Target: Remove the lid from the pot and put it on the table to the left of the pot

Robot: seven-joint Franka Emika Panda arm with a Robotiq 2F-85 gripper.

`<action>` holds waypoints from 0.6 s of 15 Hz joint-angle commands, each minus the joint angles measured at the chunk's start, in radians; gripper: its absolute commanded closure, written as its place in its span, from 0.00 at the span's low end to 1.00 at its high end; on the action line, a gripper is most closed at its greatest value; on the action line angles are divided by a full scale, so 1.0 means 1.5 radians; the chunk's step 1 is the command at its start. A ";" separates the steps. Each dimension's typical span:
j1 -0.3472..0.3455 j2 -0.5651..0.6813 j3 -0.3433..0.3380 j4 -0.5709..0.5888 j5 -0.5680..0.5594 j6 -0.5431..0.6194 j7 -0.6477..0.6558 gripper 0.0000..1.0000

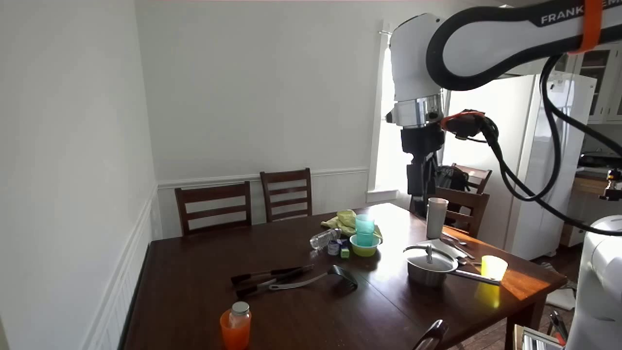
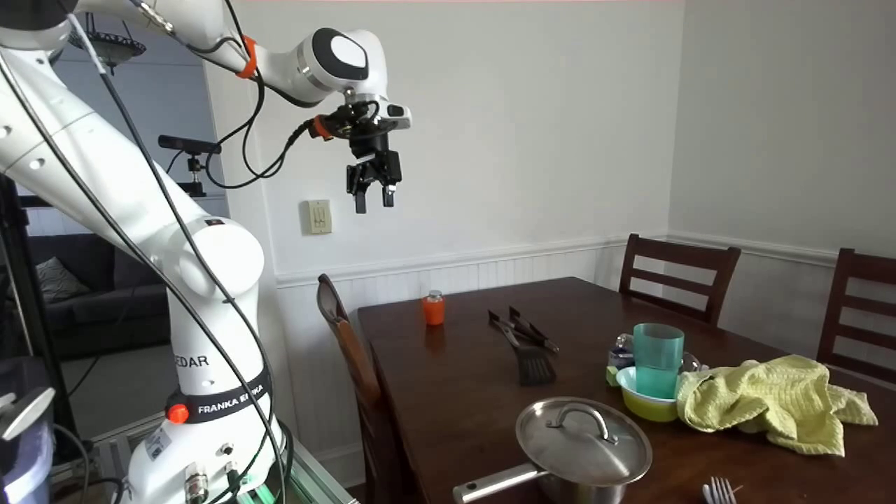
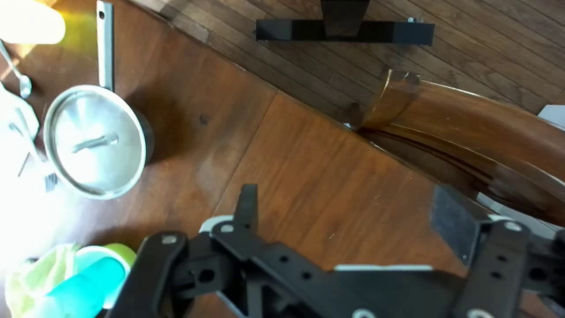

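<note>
The lid (image 2: 570,448) is a round silver metal disc with an arched metal handle. It sits on the pot (image 2: 581,490) in all views. The pot is small and silver with a long straight handle; the lid (image 1: 427,257) and pot (image 1: 427,277) stand near the table's right side in an exterior view. The table (image 2: 448,392) is dark brown wood. My gripper (image 2: 374,203) is open and empty, high above the table. In the wrist view my fingers (image 3: 346,212) are wide apart over bare wood, with the lid (image 3: 97,163) off to the left.
A teal cup (image 2: 658,357) in a bowl, a yellow-green cloth (image 2: 777,399) and a clear bottle (image 1: 324,238) lie near the pot. Black utensils (image 1: 277,279), an orange cup (image 1: 235,330), a yellow cup (image 1: 493,267) and a tall tumbler (image 1: 436,218) also stand around. A chair (image 3: 463,119) adjoins the table edge.
</note>
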State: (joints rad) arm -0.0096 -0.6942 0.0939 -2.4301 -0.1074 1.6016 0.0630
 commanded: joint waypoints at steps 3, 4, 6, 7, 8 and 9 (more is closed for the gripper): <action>-0.081 -0.005 -0.094 -0.069 -0.027 0.032 0.039 0.00; -0.102 -0.007 -0.108 -0.079 -0.037 0.046 0.048 0.00; -0.139 -0.007 -0.133 -0.100 -0.041 0.093 0.070 0.00; -0.155 -0.003 -0.145 -0.110 -0.038 0.122 0.083 0.00; -0.172 0.000 -0.150 -0.120 -0.040 0.153 0.099 0.00; -0.187 0.005 -0.157 -0.131 -0.036 0.189 0.113 0.00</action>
State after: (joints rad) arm -0.2401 -0.6873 -0.1161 -2.5768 -0.1480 1.7665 0.1591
